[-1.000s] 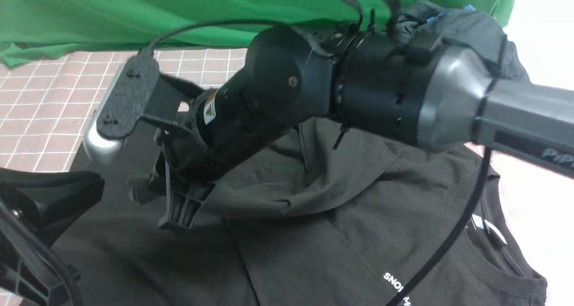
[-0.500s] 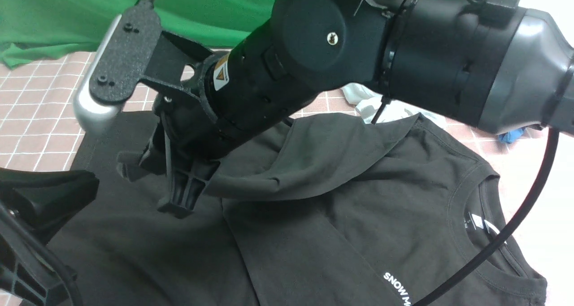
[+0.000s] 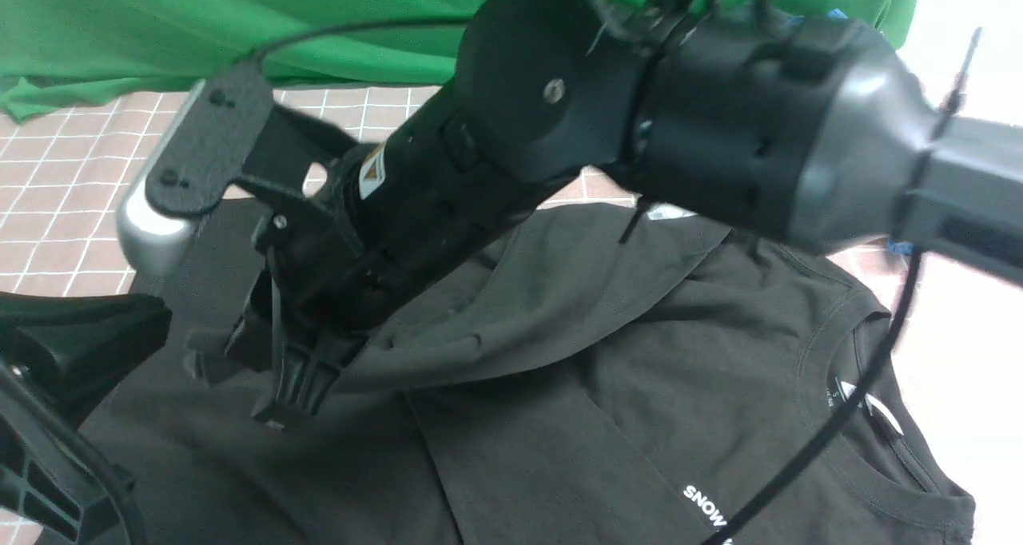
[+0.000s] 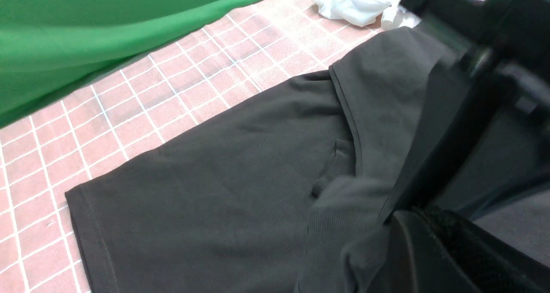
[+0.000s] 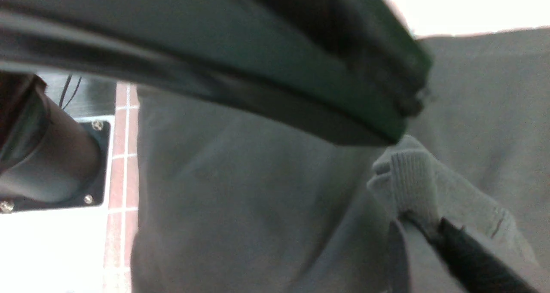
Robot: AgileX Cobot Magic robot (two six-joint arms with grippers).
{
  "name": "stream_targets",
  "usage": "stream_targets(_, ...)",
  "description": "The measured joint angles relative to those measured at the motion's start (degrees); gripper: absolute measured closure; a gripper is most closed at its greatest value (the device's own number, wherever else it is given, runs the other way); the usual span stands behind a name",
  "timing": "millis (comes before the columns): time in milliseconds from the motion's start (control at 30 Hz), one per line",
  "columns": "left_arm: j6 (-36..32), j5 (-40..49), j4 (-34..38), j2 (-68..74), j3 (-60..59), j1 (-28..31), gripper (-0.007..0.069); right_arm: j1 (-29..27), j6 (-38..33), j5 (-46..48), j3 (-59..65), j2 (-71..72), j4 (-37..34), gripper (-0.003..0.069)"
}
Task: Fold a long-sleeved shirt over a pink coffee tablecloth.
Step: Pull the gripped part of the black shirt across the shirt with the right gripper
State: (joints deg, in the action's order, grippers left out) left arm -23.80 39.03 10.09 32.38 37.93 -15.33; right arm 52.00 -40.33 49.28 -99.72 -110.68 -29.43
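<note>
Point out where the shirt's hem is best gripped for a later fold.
Probably the hem corner of the shirt, approached from the bare tablecloth side. It lies flat and uncovered at the edge, so a finger could slide under it. The middle is crowded: the right gripper is shut on the cuff there.

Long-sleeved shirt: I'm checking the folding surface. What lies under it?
The pink coffee tablecloth shows beyond the long-sleeved shirt, at its far and left edges; anything beneath its body is covered.

Blk right arm (image 3: 511,153), grey link (image 3: 863,121), blk cable (image 3: 831,429).
</note>
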Motion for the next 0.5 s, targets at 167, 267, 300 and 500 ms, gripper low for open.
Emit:
stream_targets(167,0.0,0.0,-0.07,0.0,0.0,0.0,0.0607,0.07,0.47,0.62,0.05,-1.18,-0.31,0.0354)
stream_targets(267,0.0,-0.37,-0.07,-0.01,-0.27,0.0,0.0607,0.07,0.67,1.9,-0.23,-0.76,0.1,0.0186)
stream_targets(300,0.0,-0.59,-0.07,-0.01,-0.53,0.0,0.0607,0.07,0.99,2.21,-0.29,-0.48,0.85,0.0141)
stream_targets(500,0.0,-1.04,-0.41,-0.01,-1.59,0.0,0.0607,-0.11,13.84,6.05,-0.58,3.4,19.33,0.0159)
